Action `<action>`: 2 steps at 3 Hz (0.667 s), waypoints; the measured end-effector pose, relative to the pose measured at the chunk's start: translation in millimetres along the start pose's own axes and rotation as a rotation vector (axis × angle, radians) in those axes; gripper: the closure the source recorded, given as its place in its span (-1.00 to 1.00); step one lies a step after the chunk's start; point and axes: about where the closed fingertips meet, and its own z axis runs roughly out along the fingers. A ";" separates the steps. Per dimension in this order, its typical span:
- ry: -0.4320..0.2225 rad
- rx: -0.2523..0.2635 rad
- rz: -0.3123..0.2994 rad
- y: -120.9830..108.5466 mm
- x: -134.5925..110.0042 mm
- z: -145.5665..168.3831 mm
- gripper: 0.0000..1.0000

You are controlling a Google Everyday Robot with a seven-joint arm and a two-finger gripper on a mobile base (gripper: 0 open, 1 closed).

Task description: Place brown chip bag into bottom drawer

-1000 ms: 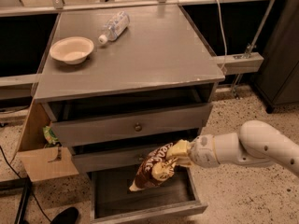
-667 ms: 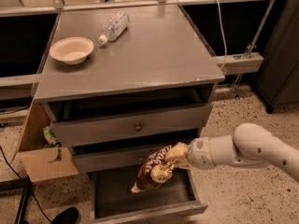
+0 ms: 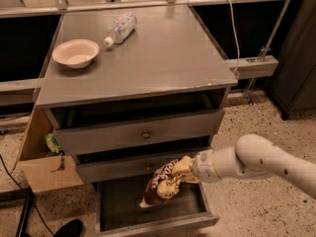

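Note:
The brown chip bag [image 3: 160, 184], dark brown foil with pale yellow ends and white lettering, hangs tilted over the open bottom drawer [image 3: 118, 209]. My gripper [image 3: 183, 171] comes in from the right on a white arm and is shut on the bag's upper end. The bag's lower tip hangs just above the drawer's dark floor, in front of the middle drawer's face. The bottom drawer is pulled out, the lowest of three grey drawers.
On the cabinet top [image 3: 163, 58] stand a pale bowl [image 3: 75, 52] and a lying plastic bottle [image 3: 118, 28]. An open cardboard box [image 3: 44, 157] with a small green packet [image 3: 53, 144] stands to the left. A dark cabinet [image 3: 301, 48] is at the right.
My gripper and the bag have shifted slightly left and down over the bottom drawer. The bag stays held.

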 end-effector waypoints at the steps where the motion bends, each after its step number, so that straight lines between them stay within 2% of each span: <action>1: -0.006 -0.014 0.013 13.9 4.1 10.8 1.00; 2: -0.009 -0.023 0.029 36.3 13.3 27.4 1.00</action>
